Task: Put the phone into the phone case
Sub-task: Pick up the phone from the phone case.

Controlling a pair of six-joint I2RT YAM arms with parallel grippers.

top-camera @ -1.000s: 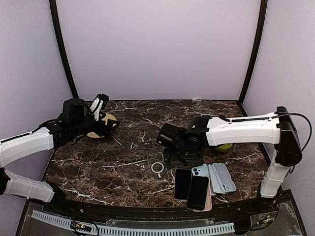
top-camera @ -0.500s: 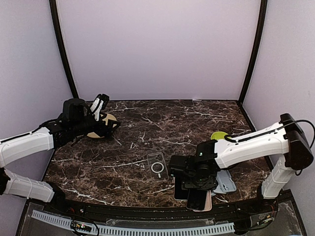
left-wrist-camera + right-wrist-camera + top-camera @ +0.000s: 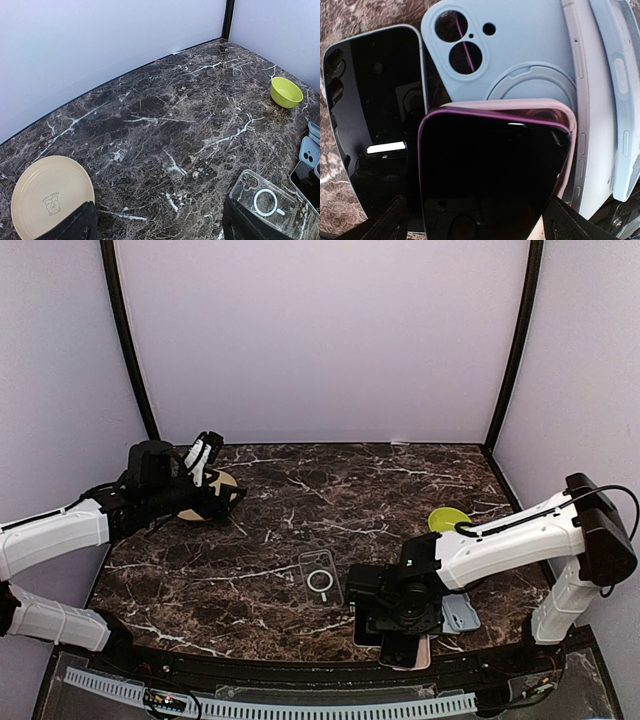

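Far left of the clear case (image 3: 320, 578), the left hand (image 3: 206, 452) sits spread wide, holding nothing. Just right of the clear case, the bare phone (image 3: 375, 125) lies flat on the desk (image 3: 270, 540), with a purple-edged phone (image 3: 490, 170), resting on a separate pink case, lying partly over one long edge. The right hand (image 3: 477, 222) hangs above them, spread wide, gripping nothing. The bare phone looks stiff, smooth and slippery, and its glass could crack. Best pinch its long sides.
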